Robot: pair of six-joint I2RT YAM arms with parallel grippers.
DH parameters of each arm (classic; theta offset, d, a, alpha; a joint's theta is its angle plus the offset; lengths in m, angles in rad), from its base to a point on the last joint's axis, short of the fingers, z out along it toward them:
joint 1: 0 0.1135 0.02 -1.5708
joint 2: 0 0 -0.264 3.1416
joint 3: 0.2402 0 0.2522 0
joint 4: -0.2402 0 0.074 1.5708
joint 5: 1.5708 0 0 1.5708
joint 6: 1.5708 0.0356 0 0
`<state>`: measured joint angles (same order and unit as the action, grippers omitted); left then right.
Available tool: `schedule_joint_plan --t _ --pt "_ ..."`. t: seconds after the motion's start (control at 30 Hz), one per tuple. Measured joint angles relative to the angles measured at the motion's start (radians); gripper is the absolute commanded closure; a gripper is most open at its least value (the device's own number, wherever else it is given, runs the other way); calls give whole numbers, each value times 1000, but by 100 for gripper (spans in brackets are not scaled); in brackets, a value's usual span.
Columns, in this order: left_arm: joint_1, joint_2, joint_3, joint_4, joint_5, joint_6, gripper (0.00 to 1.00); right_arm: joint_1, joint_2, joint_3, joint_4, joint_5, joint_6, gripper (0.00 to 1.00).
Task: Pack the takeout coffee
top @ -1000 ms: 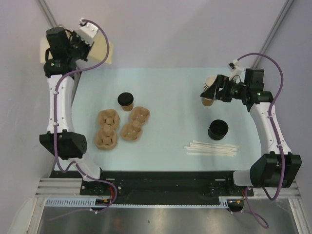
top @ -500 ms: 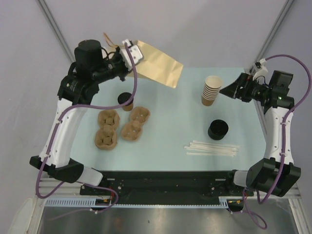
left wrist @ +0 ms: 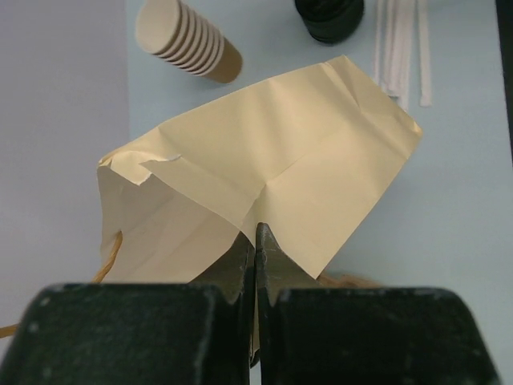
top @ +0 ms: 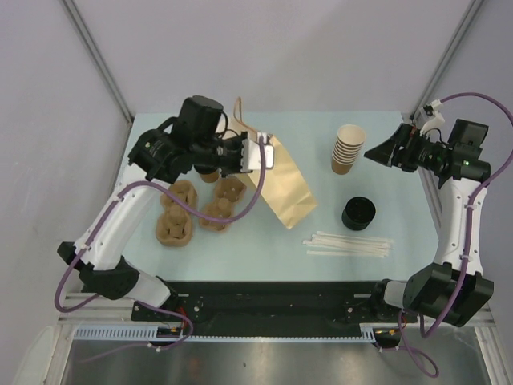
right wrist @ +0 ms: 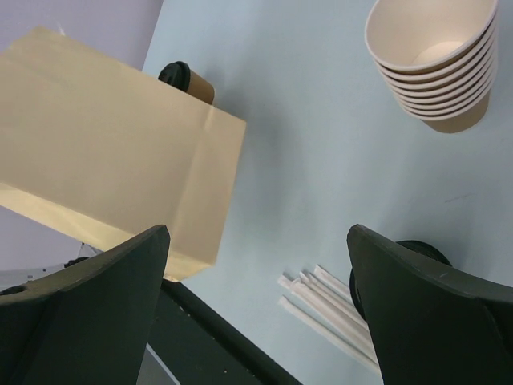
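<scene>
The takeout coffee (right wrist: 186, 80), a tan cup with a black lid, stands behind the paper bag in the right wrist view. In the top view my left arm covers almost all of it. My left gripper (top: 260, 157) is shut on the top edge of a tan paper bag (top: 280, 186). The bag hangs slanted toward the table's middle, and its creased face (left wrist: 280, 168) fills the left wrist view beyond the pinching fingertips (left wrist: 264, 241). My right gripper (top: 386, 151) stands open and empty at the far right, just right of the cup stack.
A stack of lidless cups (top: 347, 148) stands at the back right, with a stack of black lids (top: 358, 212) in front of it. Wrapped straws (top: 349, 243) lie near the front right. Two pulp cup carriers (top: 176, 213) (top: 223, 200) lie at the left, below my left arm.
My left arm has swung the bag from the back left corner to the table's middle. My right gripper has drawn back to the right, away from the cup stack.
</scene>
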<state>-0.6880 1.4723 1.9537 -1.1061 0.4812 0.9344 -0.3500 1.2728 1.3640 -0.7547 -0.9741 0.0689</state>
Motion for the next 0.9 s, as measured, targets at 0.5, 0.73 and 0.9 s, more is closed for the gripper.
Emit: schedule_joint_plan --t 0.5,0.73,0.9 --pt "-241 58 -143 -63 -124 324 94 -30 -27 0 -57 -5 -45 0" --pt "-345 3 -401 -43 -204 417 81 -32 -30 38 -65 -25 -64 0" --pt "-375 -66 -453 -13 -234 428 50 -17 -23 95 -64 -37 -79 0"
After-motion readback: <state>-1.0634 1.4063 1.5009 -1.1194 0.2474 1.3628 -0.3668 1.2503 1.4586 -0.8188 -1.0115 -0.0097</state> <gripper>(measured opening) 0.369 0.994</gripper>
